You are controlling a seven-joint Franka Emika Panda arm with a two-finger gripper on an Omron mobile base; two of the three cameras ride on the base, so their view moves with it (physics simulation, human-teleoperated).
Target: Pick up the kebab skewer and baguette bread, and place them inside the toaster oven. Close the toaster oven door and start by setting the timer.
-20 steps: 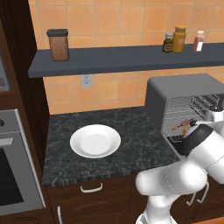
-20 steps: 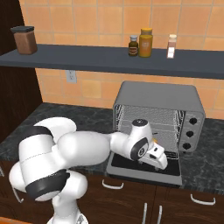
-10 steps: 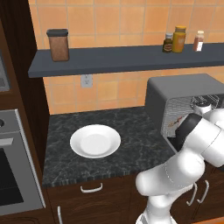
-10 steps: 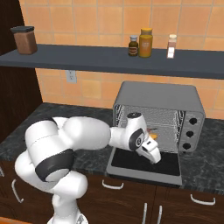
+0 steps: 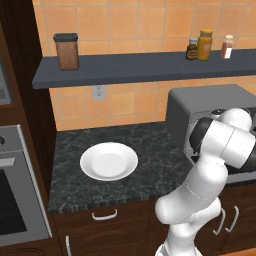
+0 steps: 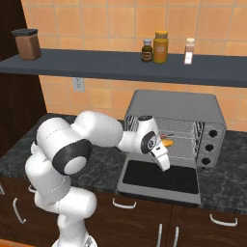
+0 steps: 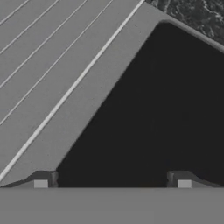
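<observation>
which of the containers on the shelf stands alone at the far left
The brown canister with the dark lid; the yellow-lidded jar and two small bottles cluster together above the toaster oven.

grey toaster oven (image 6: 190, 107) on the counter, toaster oven door (image 6: 161, 177) folded flat (baguette bread (image 6: 167, 143) inside).

Oven (image 6: 178, 108) at frame right, door (image 6: 161, 177) down flat before it; plate (image 5: 109, 161) on counter (image 5: 150, 145), left.
</observation>
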